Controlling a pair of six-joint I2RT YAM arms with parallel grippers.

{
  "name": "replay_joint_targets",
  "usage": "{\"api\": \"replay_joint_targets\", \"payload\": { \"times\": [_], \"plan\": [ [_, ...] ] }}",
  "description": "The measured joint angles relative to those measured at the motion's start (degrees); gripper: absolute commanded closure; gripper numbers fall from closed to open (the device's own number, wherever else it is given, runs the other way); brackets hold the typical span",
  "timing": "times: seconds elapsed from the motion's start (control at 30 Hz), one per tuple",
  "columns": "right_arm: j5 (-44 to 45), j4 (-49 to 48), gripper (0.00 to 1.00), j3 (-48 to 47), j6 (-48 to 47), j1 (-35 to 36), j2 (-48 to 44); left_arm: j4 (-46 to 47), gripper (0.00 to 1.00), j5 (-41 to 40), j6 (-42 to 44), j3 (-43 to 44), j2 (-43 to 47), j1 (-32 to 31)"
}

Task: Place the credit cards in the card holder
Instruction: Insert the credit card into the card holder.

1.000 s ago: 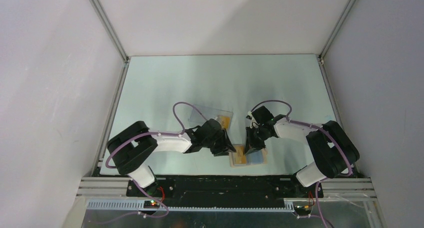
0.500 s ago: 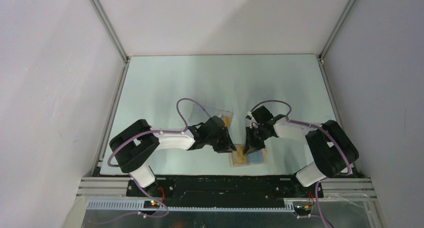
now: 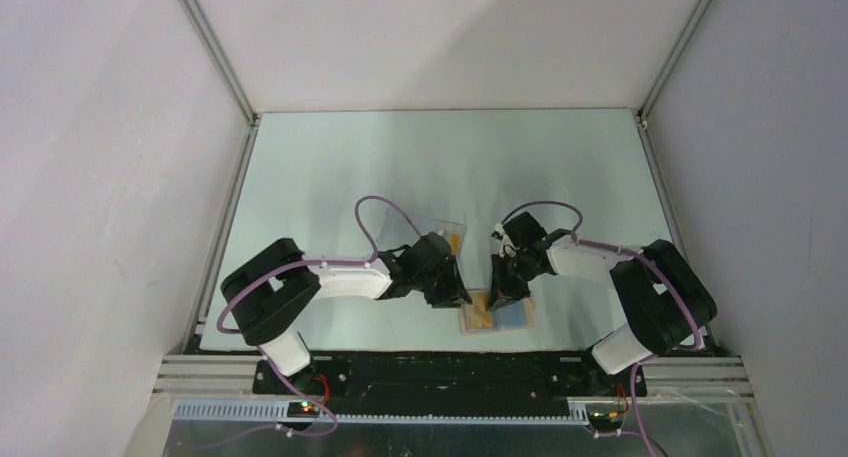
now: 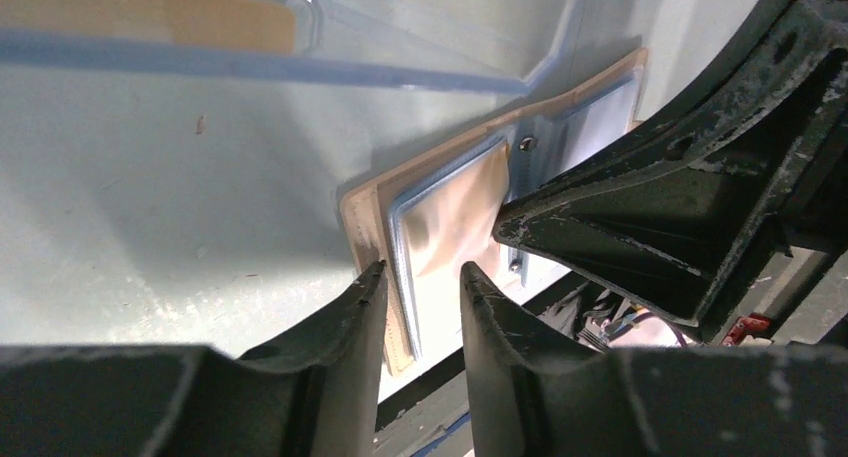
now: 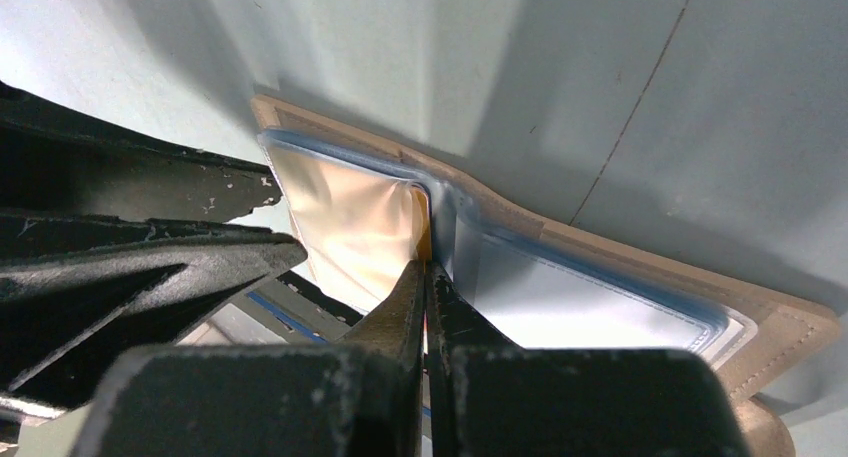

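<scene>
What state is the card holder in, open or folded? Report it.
Open. The card holder lies spread flat on the table, both blue-edged inner pockets facing up, with the right gripper shut at its centre fold.

The right gripper [image 5: 425,269], jaws closed, meets the open wallet's [image 5: 790,327] fold beside possibly an orange card [image 5: 424,227].

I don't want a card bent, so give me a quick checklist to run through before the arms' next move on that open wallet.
1. Card holder lying open on the table: ok.
2. Right gripper shut at the holder's middle fold: ok.
3. What it pinches: an orange sliver shows at its tips, card or pocket lip: cannot tell.
4. Left gripper with jaws apart over the holder's edge: ok.
5. Grippers clear of each other: very close, contact cannot tell.
6. All cards in: one credit card shows at the clear box: not ok.
</scene>
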State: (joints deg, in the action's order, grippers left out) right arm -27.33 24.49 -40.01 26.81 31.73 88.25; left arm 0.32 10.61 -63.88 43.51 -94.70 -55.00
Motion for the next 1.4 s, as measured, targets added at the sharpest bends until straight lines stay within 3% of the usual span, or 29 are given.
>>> {"api": "replay_joint_targets", "payload": {
  "times": [0.4,0.63,1.07,1.2,1.3,1.4],
  "plan": [
    [-0.09,-0.07,1.00,0.00,0.00,0.00,0.00,-2.23,0.91,-0.26,1.49,1.86,-1.16,-0.48],
    [-0.13,-0.07,1.00,0.02,0.04,0.02,-0.11,-2.86,0.94,-0.72,1.57,2.38,-1.01,-0.74],
    [-0.98,1.86,0.96,-0.02,0.33,-0.61,-7.26,-2.19,0.91,-0.98,1.88,4.55,0.04,-1.90],
    [-1.38,3.17,0.94,-0.87,0.33,-2.56,-11.15,-1.97,0.83,-0.90,2.01,5.05,0.04,-2.14],
    [-1.60,3.93,0.87,-1.11,0.28,-3.69,-12.57,-1.99,0.72,-0.85,2.21,5.05,0.04,-2.16],
    [-1.60,4.90,0.82,-1.11,0.07,-4.52,-12.85,-2.38,0.68,-0.83,2.49,5.31,0.04,-2.23]
  ]
}}
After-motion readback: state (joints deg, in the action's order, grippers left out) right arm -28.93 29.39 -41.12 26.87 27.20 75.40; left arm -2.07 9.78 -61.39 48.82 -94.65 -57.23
